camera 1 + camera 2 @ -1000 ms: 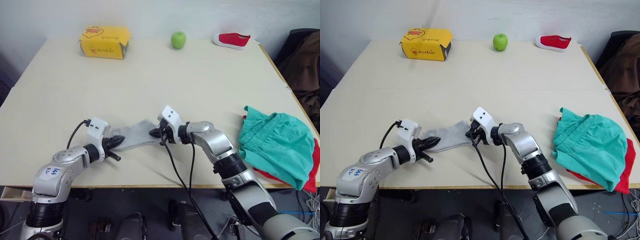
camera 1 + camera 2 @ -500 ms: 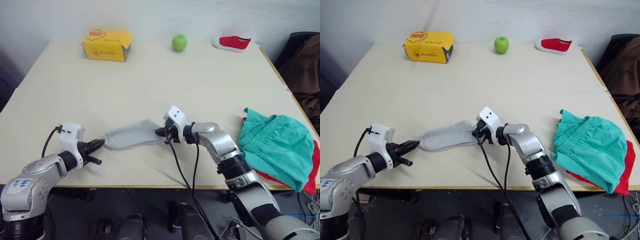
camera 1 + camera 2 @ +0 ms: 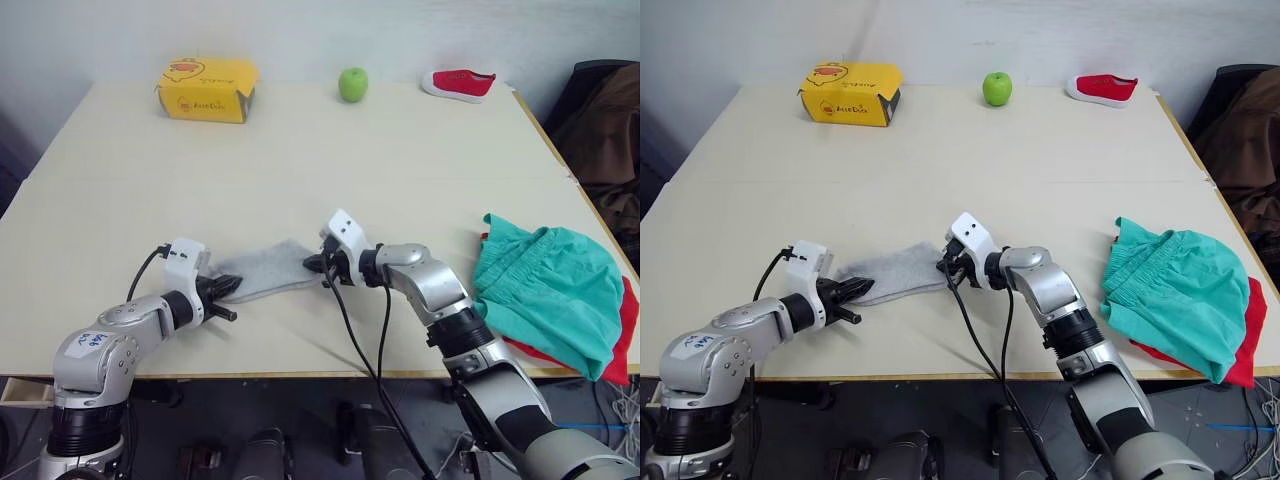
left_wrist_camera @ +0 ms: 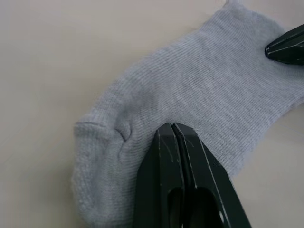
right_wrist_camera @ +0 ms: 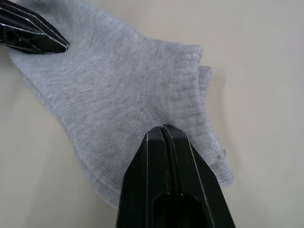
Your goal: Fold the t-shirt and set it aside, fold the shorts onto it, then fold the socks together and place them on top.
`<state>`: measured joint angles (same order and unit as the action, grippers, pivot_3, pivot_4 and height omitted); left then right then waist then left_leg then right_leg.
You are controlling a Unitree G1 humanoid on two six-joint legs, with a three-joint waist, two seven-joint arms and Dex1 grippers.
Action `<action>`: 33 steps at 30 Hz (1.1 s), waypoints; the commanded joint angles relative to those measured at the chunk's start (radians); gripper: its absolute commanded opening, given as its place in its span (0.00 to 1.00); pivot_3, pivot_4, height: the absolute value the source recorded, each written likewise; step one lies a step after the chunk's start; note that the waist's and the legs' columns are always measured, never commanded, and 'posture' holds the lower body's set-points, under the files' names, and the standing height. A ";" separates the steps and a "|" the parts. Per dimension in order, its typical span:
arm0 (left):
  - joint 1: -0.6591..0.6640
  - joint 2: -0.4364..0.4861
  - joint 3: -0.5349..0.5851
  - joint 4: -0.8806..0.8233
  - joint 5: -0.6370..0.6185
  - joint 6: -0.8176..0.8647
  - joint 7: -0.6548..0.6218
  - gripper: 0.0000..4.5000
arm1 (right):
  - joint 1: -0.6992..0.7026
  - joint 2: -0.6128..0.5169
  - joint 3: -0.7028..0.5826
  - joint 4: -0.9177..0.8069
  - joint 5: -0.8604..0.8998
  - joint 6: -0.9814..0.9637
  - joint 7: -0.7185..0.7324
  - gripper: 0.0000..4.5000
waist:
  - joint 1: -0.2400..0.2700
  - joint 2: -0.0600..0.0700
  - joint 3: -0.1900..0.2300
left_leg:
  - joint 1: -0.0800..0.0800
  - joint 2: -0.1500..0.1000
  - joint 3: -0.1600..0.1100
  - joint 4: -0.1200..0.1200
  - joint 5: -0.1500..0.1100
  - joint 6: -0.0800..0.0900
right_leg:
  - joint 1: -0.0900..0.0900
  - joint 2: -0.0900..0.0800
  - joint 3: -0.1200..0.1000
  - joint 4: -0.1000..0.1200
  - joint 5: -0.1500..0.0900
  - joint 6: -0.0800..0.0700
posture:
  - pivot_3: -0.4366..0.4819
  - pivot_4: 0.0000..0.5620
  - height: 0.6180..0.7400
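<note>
I've brought my left gripper (image 3: 228,287) back in from the near left edge of the surface (image 3: 300,160); half a second ago it sat clear of the toe, and now its fingers are closed together and pressed on the toe end of the socks (image 3: 268,272). My right gripper (image 3: 315,265) has stayed at the cuff end, fingers likewise shut tight with fabric under the tips. I read that as both ends pinned, ready to fold or lift the pair.

The socks lie flat near the front edge, middle-left. From the right wrist view I make out two stacked cuff edges, so probably two socks, one atop the other, though I can't be sure.

One pair of shorts (image 3: 555,290) rests on one t-shirt (image 3: 622,335) at the near right edge. Along the far edge: one yellow box (image 3: 207,86), one green apple (image 3: 352,84), one red shoe (image 3: 459,82).
</note>
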<state>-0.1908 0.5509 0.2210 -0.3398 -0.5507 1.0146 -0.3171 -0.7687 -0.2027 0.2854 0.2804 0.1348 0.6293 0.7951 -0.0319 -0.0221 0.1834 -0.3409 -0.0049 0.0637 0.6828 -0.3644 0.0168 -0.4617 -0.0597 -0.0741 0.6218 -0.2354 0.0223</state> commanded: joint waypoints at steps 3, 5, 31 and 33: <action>0.127 0.012 0.159 -0.041 -0.024 0.007 -0.003 0.04 | -0.011 0.002 0.004 -0.017 0.001 -0.005 0.008 0.00 | -0.006 0.000 0.000 | 0.001 0.001 0.000 -0.001 0.000 -0.001 | 0.000 0.000 0.000 0.000 -0.001 -0.001 | 0.48 0.27 1.00; 0.173 0.006 0.233 -0.090 -0.080 0.032 -0.019 0.13 | -0.007 0.002 0.003 -0.025 0.003 -0.002 0.009 0.00 | -0.005 0.000 0.000 | 0.002 0.001 0.000 -0.001 0.000 -0.001 | 0.000 0.000 0.000 0.000 -0.001 -0.002 | 0.48 0.27 1.00; -0.025 -0.334 0.394 0.091 -0.479 0.236 0.451 0.99 | -0.008 0.003 0.000 -0.046 0.005 0.017 0.007 0.00 | 0.033 0.000 0.000 | 0.004 -0.001 -0.001 0.000 0.001 -0.002 | 0.003 -0.001 -0.001 -0.001 -0.001 -0.002 | 0.48 0.27 1.00; -0.054 -0.342 0.383 0.122 -0.474 0.232 0.462 0.99 | -0.011 0.004 -0.002 -0.044 0.005 0.017 0.004 0.00 | 0.034 0.000 0.000 | 0.005 -0.001 -0.002 0.000 0.001 -0.002 | 0.005 -0.001 -0.002 -0.001 -0.001 -0.002 | 0.48 0.27 1.00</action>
<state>-0.2497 0.2232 0.6377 -0.2796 -1.0413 1.2350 0.1165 -0.7685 -0.1986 0.2901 0.2780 0.1349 0.6491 0.8011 0.0022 -0.0220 0.1833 -0.3350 -0.0056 0.0616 0.6824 -0.3633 0.0143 -0.4559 -0.0605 -0.0760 0.6201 -0.2364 0.0207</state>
